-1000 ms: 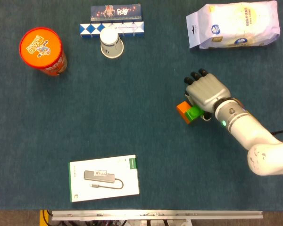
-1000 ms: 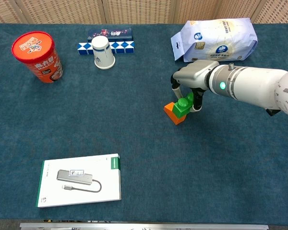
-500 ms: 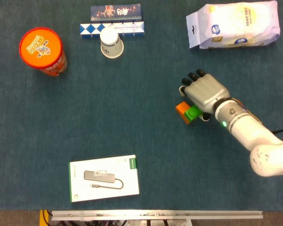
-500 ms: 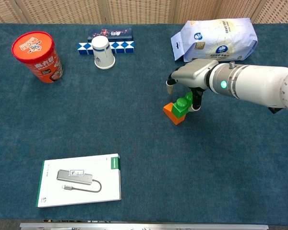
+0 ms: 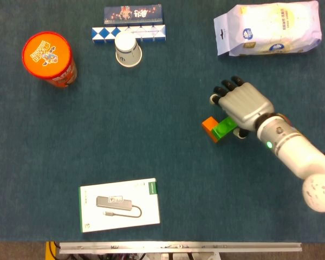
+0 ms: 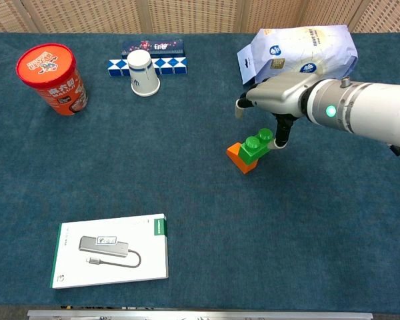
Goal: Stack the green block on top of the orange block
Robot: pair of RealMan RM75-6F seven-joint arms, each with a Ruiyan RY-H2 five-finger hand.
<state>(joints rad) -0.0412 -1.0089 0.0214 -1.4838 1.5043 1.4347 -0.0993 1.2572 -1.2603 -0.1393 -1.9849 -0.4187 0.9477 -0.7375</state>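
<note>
The green block (image 5: 223, 129) (image 6: 257, 147) lies tilted on top of the orange block (image 5: 208, 125) (image 6: 235, 152), right of the table's middle; only the orange block's left part shows beneath it. My right hand (image 5: 242, 103) (image 6: 280, 93) hovers just above and to the right of the pair, palm down. Its fingers (image 6: 240, 107) are spread and lifted clear of the blocks. The thumb (image 6: 281, 135) hangs down by the green block's right end; whether it touches is unclear. Nothing is held. My left hand shows in neither view.
A white bag (image 5: 268, 28) lies at the back right, close behind the hand. Further left at the back are a paper cup (image 5: 128, 50), a blue-and-white checked bar (image 5: 151, 33), a dark box (image 5: 133, 13) and an orange canister (image 5: 47, 57). A white adapter box (image 5: 119, 205) lies front left.
My right hand has let go of the green block, spread its fingers and drawn up and to the right. The green block stays on the orange one.
</note>
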